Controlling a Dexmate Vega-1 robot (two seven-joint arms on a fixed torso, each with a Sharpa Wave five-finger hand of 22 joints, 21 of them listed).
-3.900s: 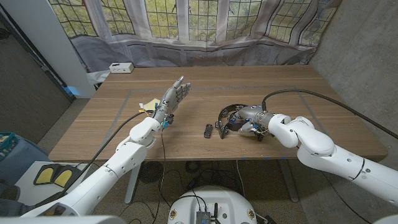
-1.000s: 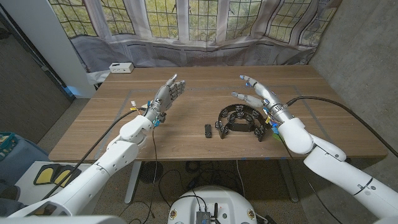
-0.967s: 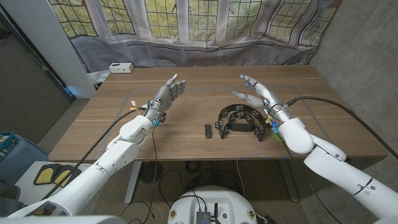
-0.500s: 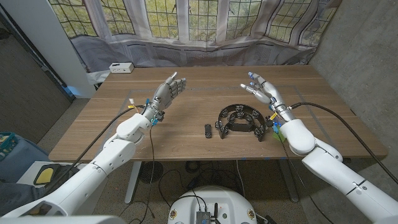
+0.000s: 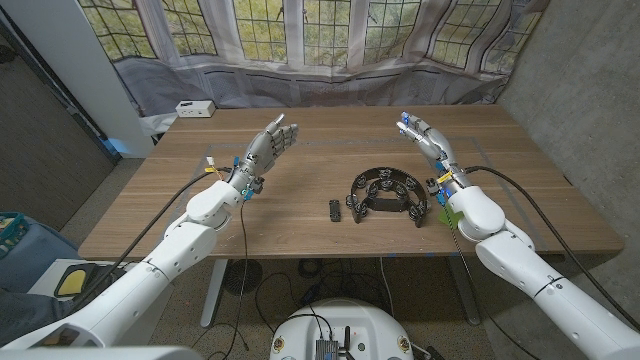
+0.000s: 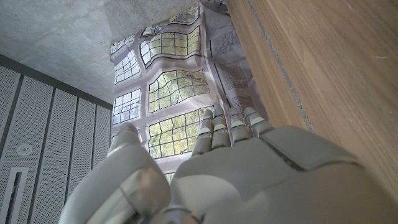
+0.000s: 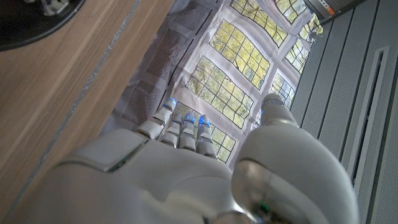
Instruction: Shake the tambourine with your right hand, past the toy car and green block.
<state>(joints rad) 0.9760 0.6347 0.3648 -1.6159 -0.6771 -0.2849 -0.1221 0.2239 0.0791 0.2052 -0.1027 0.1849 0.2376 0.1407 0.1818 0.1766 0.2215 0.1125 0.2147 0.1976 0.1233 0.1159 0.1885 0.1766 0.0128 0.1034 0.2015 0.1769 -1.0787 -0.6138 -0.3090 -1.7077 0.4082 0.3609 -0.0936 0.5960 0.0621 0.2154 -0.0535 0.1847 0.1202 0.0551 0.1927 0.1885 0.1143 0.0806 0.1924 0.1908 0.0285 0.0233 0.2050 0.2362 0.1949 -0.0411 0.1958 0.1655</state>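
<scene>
Overhead, left to right on the wooden table (image 5: 500,205): left hand (image 5: 268,150) raised above the left half, fingers extended and slightly apart, holding nothing, touching nothing. Behind it near the far edge, a small white box (image 5: 194,108). Mid-table, a small dark toy car (image 5: 334,208), just left of the tambourine (image 5: 385,192); the two look close but apart. Tambourine is a black ring with metal jingles round the rim, lying flat on the wood. A small dark piece (image 5: 421,217) sits at its right edge, can't tell what it is. Green block (image 5: 450,214) only partly visible as a green bit beside the right wrist, mostly hidden by the arm. Right hand (image 5: 428,142) is up above the table behind and right of the tambourine, fingers straight and a little spread, empty, clear of the tambourine

Left wrist view adds the back of the left hand (image 6: 236,168): smooth grey-white shell, fingers reaching toward a draped backdrop (image 6: 180,93) printed with leaded window panes, wood grain of the table alongside. No objects near it there

Right wrist view shows the same for the right hand (image 7: 186,168): pale shell, blue-lit fingertips (image 7: 186,118), nothing between thumb and fingers. A black curved edge of the tambourine (image 7: 31,25) sits at the corner on the wood, well away from the fingers. Grey slatted wall panels (image 7: 367,93) show beside the backdrop, not seen overhead
</scene>
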